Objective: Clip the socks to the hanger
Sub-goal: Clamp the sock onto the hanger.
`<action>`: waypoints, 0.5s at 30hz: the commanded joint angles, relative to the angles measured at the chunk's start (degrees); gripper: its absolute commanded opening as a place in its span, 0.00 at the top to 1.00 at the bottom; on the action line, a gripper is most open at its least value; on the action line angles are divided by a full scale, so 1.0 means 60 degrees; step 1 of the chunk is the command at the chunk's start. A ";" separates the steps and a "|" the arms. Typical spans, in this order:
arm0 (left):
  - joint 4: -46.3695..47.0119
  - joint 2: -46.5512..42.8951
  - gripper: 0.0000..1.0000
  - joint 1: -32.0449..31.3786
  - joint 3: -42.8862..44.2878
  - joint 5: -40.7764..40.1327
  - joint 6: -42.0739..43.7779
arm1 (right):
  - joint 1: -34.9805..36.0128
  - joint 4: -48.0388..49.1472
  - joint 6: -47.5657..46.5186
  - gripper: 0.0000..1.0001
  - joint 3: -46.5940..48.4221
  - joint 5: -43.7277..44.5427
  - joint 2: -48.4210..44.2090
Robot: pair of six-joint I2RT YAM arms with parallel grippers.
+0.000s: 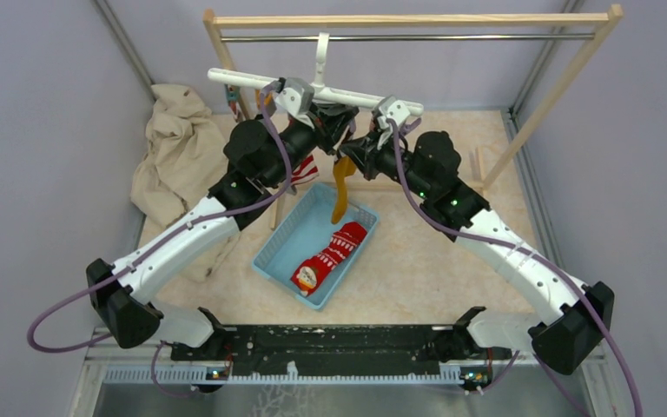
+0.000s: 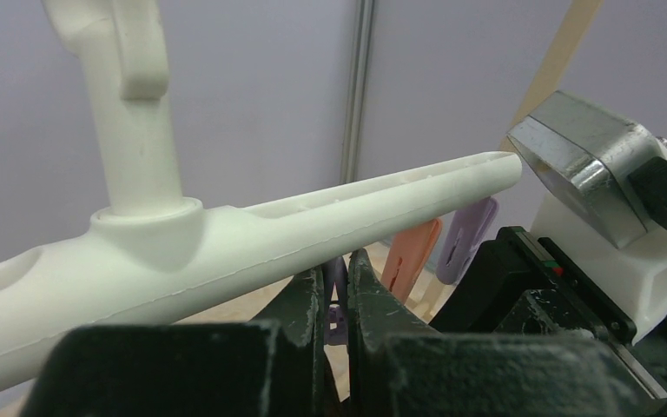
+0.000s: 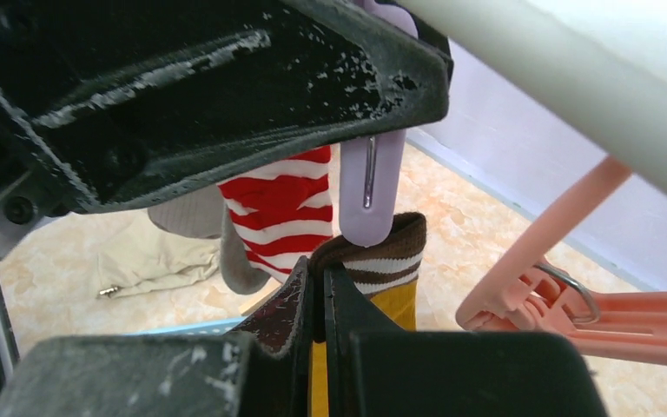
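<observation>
The white hanger (image 1: 252, 80) hangs by its hook from the rack's rail. My left gripper (image 1: 328, 117) is under its bar (image 2: 269, 234), shut on a purple peg (image 2: 336, 300). My right gripper (image 1: 353, 155) is shut on the brown-and-white cuff (image 3: 382, 261) of the mustard-yellow sock (image 1: 340, 187), which hangs down from it. That purple peg's tip (image 3: 372, 187) touches the top of the cuff. The red patterned sock (image 1: 330, 254) lies in the blue basket (image 1: 271, 254).
A red-and-white striped sock (image 3: 282, 213) and a grey sock (image 3: 226, 239) hang behind the peg. Orange pegs (image 3: 564, 295) and another purple peg (image 2: 467, 239) hang along the bar. A beige cloth (image 1: 174, 156) lies at the left. The wooden rack (image 1: 564, 104) stands behind.
</observation>
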 commanded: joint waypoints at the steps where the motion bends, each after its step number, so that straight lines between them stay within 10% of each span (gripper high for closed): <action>1: -0.0221 0.0181 1.00 -0.0079 -0.0271 0.0040 0.0138 | 0.0091 0.0270 -0.0096 1.00 0.0715 0.0013 -0.0265; 15: -0.0134 0.0216 1.00 -0.0087 -0.0455 -0.0025 0.0198 | 0.0098 0.0207 -0.0125 1.00 0.1041 -0.0057 -0.0165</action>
